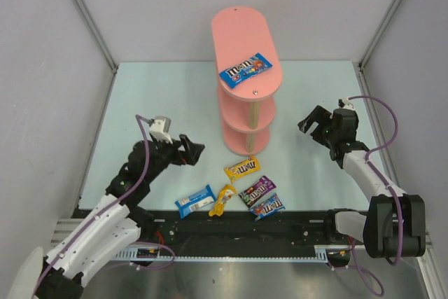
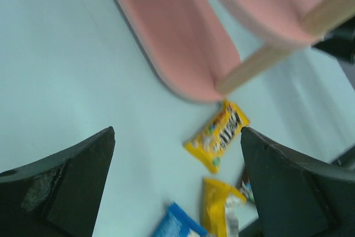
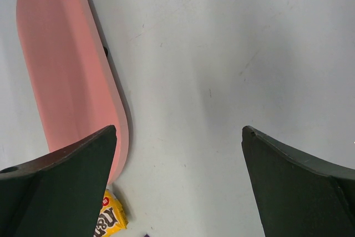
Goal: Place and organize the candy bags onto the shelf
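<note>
Both sets of jaws spread, holding nothing: left gripper (image 1: 190,150), right gripper (image 1: 313,122). Blue bag (image 1: 246,69) lies on the shelf (image 1: 238,29) top tier; five others on the table (image 1: 161,96). Yellow bag (image 1: 241,169) looks nearest the left: best to come down square and pinch across its narrow width.

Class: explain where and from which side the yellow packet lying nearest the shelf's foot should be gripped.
Likely best: grip the yellow packet across its narrow width at mid-length, coming straight down from above: it lies flat on the table, touching nothing.
</note>
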`<state>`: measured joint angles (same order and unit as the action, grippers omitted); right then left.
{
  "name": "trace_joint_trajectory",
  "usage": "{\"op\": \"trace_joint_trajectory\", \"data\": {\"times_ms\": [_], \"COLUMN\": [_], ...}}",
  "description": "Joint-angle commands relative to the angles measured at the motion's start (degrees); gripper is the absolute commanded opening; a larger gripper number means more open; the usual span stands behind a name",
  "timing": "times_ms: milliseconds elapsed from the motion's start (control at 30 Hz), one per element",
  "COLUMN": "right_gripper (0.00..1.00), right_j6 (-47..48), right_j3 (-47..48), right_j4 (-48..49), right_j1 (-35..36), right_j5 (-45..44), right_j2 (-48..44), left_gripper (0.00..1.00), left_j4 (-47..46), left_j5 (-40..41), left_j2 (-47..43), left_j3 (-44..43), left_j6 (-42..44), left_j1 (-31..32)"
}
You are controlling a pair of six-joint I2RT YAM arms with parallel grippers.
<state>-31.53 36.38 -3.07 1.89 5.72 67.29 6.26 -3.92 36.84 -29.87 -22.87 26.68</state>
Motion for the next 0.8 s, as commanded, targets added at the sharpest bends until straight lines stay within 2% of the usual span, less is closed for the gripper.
{"op": "trace_joint_trajectory", "data": {"times_ms": [0, 133, 233, 467, 567, 667, 767], "right_gripper": [1.0, 1.0, 1.0, 1.0, 1.0, 1.0, 1.0], "right_j6": [-0.73, -0.82, -0.73, -0.73, -0.82, -0.9, -0.82], "right_j3": [-0.26, -0.34, -0.26, -0.26, -0.26, -0.34, -0.34], "right_j4": [1.75, 1.84, 1.67, 1.58, 1.84, 1.93, 1.93], "right_j1": [-0.13, 0.13, 0.04, 0.04, 0.13, 0.04, 0.04], "right_j5": [0.88, 1.05, 1.23, 1.4, 1.58, 1.84, 1.93], "right_j2": [0.21, 0.3, 0.13, -0.14, 0.12, 0.56, 0.39], "left_gripper": [1.0, 1.0, 1.0, 0.97, 0.95, 0.8, 0.72], "left_j4": [0.25, -3.0, -9.32, -24.87, -27.87, -32.08, -35.87], "left_j5": [13.14, 14.29, 15.18, 12.98, 12.36, 10.0, 7.45], "left_j2": [-2.39, 4.28, 9.2, 21.51, 28.01, 33.9, 39.09], "left_j3": [5.95, 8.16, 9.12, 12.55, 11.59, 10.8, 9.83], "left_j6": [-10.78, -12.63, -13.42, -17.29, -17.56, -17.91, -17.91], "left_j1": [9.34, 15.84, 18.67, 19.38, 20.43, 21.05, 21.75]}}
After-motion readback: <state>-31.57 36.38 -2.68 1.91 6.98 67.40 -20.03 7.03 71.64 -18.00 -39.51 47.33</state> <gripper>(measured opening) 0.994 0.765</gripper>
